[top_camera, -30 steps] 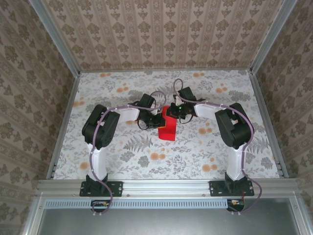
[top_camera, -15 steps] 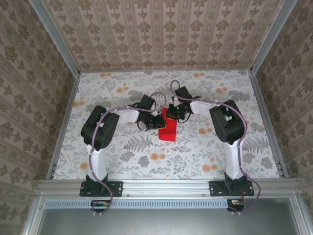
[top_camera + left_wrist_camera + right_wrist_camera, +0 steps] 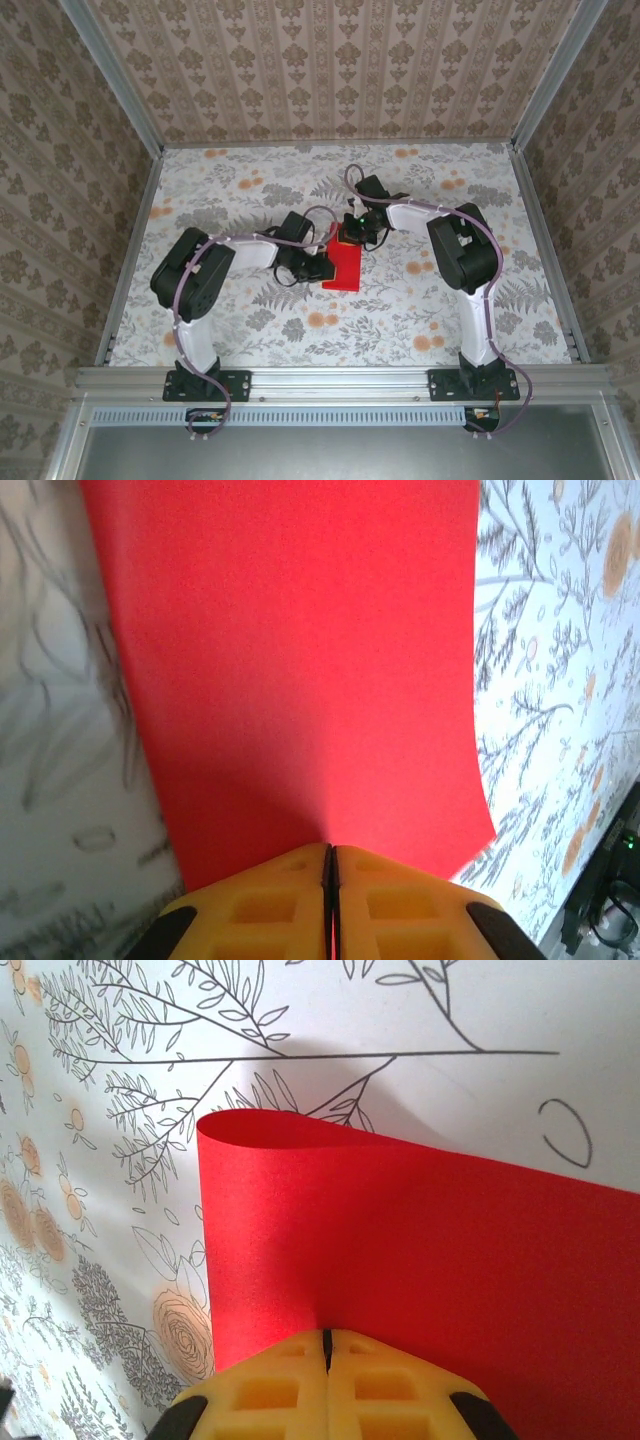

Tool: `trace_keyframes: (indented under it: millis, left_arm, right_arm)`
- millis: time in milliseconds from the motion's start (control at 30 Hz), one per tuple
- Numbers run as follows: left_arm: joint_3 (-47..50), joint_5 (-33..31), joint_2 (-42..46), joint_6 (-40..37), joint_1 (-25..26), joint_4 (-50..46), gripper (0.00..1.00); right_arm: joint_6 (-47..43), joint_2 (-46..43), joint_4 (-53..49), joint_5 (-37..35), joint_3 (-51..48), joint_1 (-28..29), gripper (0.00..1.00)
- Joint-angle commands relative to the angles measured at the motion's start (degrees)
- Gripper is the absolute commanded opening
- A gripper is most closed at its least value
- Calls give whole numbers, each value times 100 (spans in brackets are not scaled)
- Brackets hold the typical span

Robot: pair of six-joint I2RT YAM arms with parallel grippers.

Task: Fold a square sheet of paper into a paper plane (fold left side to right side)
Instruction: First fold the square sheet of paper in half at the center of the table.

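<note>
Left jaws: the left gripper (image 3: 322, 268) (image 3: 331, 855) is squeezed down to a hairline, yellow fingers (image 3: 262, 905) nipping the near edge of the square sheet of paper (image 3: 343, 266) (image 3: 300, 660). A sliver of red shows right in the seam.
Right jaws: the right gripper (image 3: 353, 236) (image 3: 326, 1340) is closed just as tight. Its yellow fingers (image 3: 390, 1390) meet on the sheet's (image 3: 420, 1250) edge, and the paper bows up and curls over just ahead of them.
Where the sheet is: mid-table on the floral table (image 3: 400, 310), caught between the two grippers, left one on its left side, right one at its far corner. Whether its underside touches the surface, I can't tell.
Count: one red sheet, two arms, two grippers, both on the same sheet.
Shape of the paper: a soft curl in the right wrist view, no sharp crease showing there. From the left wrist it runs away smooth, its right edge slightly bowed.
Change over the last second: the left arm's elbow has swung out and nearer, the right arm has pulled in towards the middle, and the red patch looks shorter and more slanted than it did.
</note>
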State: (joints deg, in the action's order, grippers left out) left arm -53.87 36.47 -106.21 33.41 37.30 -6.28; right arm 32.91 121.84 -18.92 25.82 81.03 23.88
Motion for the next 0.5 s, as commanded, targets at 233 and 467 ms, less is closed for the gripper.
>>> trace_keyframes:
  millis: [233, 467]
  left_arm:
    - [328, 618, 776, 207, 31, -646, 11]
    - [-469, 519, 813, -223, -479, -1069, 14]
  right_arm:
    - [-372, 434, -3, -286, 110, -110, 1]
    - [-617, 481, -94, -133, 264, -108, 1]
